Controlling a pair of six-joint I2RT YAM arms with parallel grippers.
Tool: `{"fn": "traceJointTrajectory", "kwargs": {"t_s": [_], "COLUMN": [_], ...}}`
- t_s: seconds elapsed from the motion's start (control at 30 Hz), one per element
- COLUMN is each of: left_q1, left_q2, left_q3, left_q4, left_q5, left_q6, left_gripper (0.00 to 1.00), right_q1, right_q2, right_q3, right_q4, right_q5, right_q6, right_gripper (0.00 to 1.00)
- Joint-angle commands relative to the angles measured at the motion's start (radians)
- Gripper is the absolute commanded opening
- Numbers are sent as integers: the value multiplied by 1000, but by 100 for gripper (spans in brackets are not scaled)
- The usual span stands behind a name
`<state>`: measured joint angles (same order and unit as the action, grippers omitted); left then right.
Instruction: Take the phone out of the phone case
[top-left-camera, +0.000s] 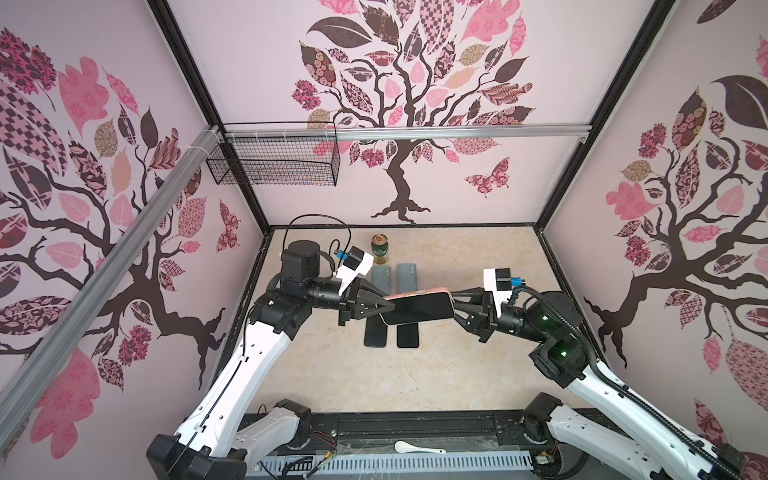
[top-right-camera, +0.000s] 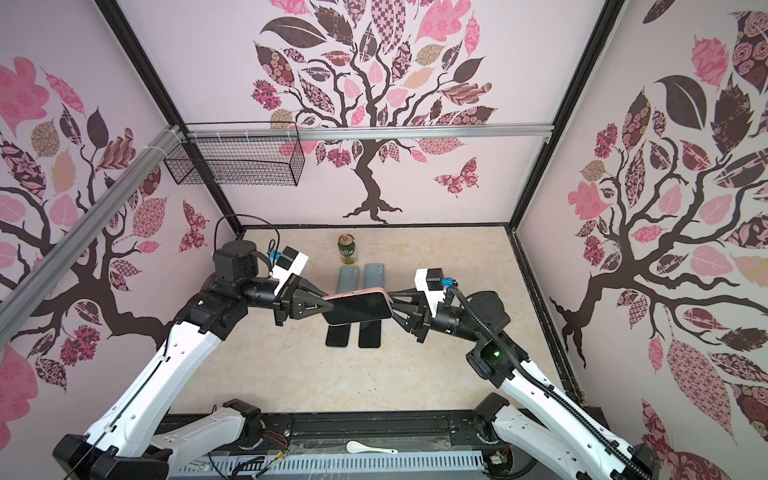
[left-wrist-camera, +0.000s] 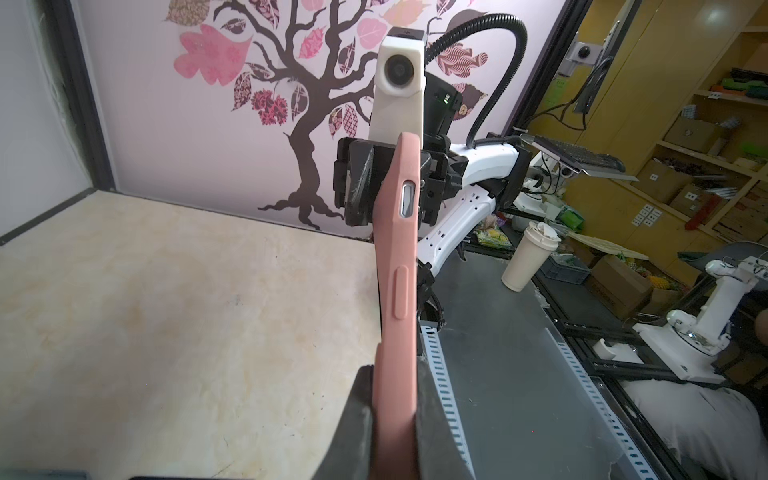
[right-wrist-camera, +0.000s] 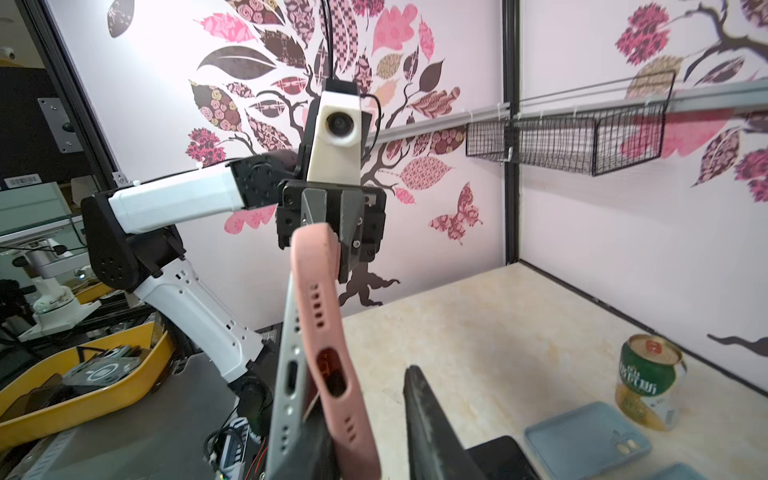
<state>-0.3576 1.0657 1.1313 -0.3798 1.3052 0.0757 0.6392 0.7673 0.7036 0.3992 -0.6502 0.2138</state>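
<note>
Held in the air between both claws: a dark-screened phone (top-left-camera: 419, 312) in a pink silicone case (top-left-camera: 415, 296), lying roughly level. Left gripper (top-left-camera: 388, 306) clamped narrow on one end of the case, seen edge-on from its wrist (left-wrist-camera: 397, 291). Right gripper (top-left-camera: 454, 305) parted at the opposite end, one finger (right-wrist-camera: 428, 424) clear of the case. Case end there peeled away from the phone's grey edge (right-wrist-camera: 291, 374). Below the claws, on the beige table (top-left-camera: 457, 374): two blue-grey empty cases (top-left-camera: 381, 280) and two black phones (top-left-camera: 376, 334). Beyond them, a green drink can (top-left-camera: 380, 249).

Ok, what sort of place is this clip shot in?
Probably a robotics lab test booth: pink tree-patterned wall panels in black frames box in a beige marble-look tabletop, and the left wrist view shows wooden shelves of cardboard boxes and another white robot arm outside.
</note>
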Motion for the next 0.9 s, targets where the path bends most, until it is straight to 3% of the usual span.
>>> {"fn": "traceJointTrajectory", "kwargs": {"t_s": [0.0, 0.2, 0.37, 0.53, 0.87], "left_q1": [-2, -1, -1, -3, -51], "left_q2": [-27, -93, -119, -157, -156], "left_q3": [-59, -83, -112, -153, -158], "left_q4": [300, 416, 528, 677, 710], "left_q5": [-133, -216, -250, -316, -261], "left_q6": [-245, -324, -399, -476, -455], "left_gripper": [0, 0, 0, 0, 0], "right_q1": [9, 9, 8, 9, 10], "right_q2": [-54, -123, -141, -163, -67], "right_q3": [12, -16, 6, -28, 20], "right_q4": [192, 175, 148, 188, 307], "right_q5": [16, 121, 11, -9, 23], "right_q6": [-21, -91, -155, -185, -234], "right_gripper": [31, 31, 33, 35, 35]}}
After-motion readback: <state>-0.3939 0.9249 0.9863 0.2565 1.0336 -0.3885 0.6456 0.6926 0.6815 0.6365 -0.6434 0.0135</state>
